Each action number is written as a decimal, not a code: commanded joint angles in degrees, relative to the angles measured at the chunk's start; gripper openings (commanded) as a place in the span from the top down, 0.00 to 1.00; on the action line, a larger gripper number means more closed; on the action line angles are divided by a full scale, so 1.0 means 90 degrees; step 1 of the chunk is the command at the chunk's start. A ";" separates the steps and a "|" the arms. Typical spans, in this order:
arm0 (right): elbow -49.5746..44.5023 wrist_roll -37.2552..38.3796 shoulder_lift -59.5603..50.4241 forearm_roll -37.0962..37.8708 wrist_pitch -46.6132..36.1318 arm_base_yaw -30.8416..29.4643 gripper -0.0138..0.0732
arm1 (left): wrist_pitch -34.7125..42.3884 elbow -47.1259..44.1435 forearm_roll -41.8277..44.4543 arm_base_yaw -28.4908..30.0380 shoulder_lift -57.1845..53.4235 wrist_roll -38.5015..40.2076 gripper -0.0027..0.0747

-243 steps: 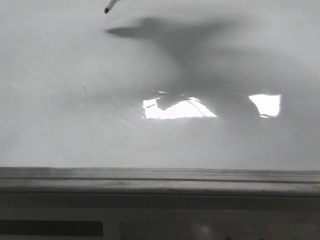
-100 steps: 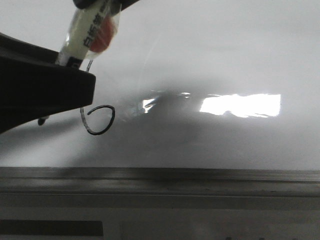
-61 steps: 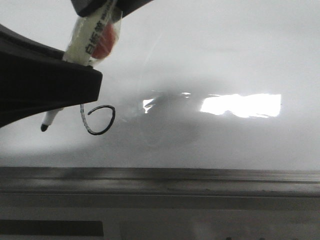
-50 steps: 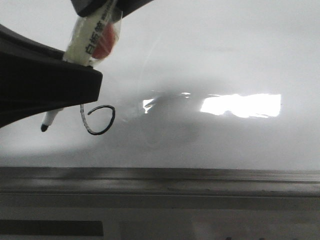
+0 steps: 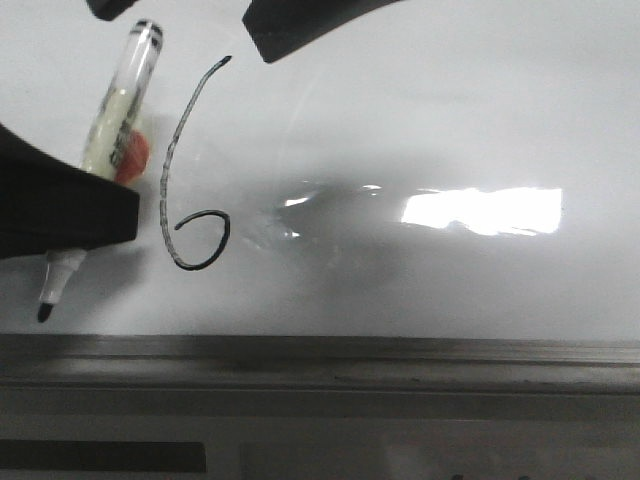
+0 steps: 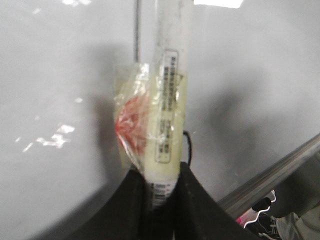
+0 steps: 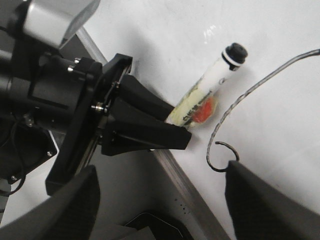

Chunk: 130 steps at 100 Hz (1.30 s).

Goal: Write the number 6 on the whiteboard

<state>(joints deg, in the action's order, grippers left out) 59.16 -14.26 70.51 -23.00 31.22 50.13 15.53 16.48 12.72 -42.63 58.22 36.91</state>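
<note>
Here, the left gripper [image 5: 70,215] clamps a marker pen [image 5: 115,130] at left of frame, beside the number 6 [image 5: 185,170] on the whiteboard [image 5: 450,110]; the right gripper [image 7: 160,200] stands spread, empty.

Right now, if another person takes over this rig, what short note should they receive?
Left gripper: shut on the marker pen, tip off the board.
Right gripper: jaws open, empty, near the writing.
The number 6 is drawn on the whiteboard, left part: slanted stem, loop at the foot not fully closed.
Left to do: perhaps only moving the pen away.
</note>
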 commanded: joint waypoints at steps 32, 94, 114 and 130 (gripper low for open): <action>0.0185 -0.0091 -0.0132 -0.0015 -0.0414 0.0012 0.34 | 0.0200 0.0198 -0.1016 -0.0043 -0.0039 0.0098 0.99; 0.0185 -0.0091 -0.0132 -0.0015 -0.0425 0.0012 0.34 | 0.0488 0.0198 -0.0823 0.0663 -0.0039 0.0074 0.45; 0.0185 -0.0091 -0.0132 -0.0044 -0.0414 0.0012 0.34 | 0.0362 0.0198 -0.0271 0.0663 -0.0039 0.0074 0.34; 0.0185 -0.0091 -0.0132 -0.0101 -0.0402 0.0012 0.34 | -0.0069 0.0198 0.0096 0.0663 -0.0039 0.0074 0.25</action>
<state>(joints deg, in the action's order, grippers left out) 59.16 -14.26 70.51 -22.73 30.74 50.13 18.93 17.07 13.18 -37.19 57.68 37.52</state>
